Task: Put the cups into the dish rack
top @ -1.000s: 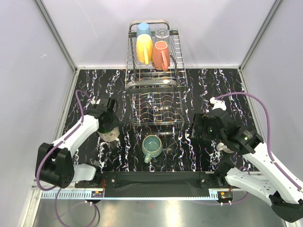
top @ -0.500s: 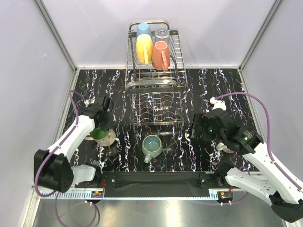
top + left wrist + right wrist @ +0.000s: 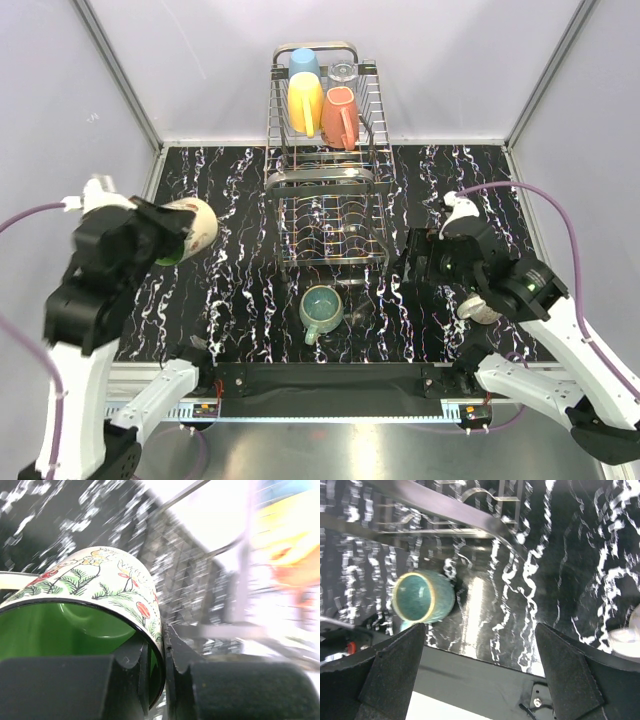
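Observation:
My left gripper (image 3: pixel 165 232) is shut on the rim of the cream cup with green inside (image 3: pixel 190 226), held high above the table's left side; in the left wrist view the cup (image 3: pixel 100 590) is pinched at its rim between my fingers (image 3: pixel 185 655). The chrome dish rack (image 3: pixel 327 180) stands at the back centre. Its upper shelf holds the light blue tumbler (image 3: pixel 303 63), clear glass (image 3: pixel 343 72), yellow-orange cup (image 3: pixel 306 103) and salmon-pink cup (image 3: pixel 340 117). The teal-green cup (image 3: pixel 321 310) stands upright in front of the rack, also in the right wrist view (image 3: pixel 422 597). My right gripper (image 3: pixel 412 262) is open and empty, right of the rack.
The black marbled tabletop (image 3: pixel 450 190) is walled by white panels on three sides. A black bar (image 3: pixel 330 378) runs along the near edge between the arm bases. The rack's lower slotted tier (image 3: pixel 330 240) holds nothing.
My left arm has lifted the cream cup off the table and raised it high, tilting it on its side. My right gripper rose slightly.

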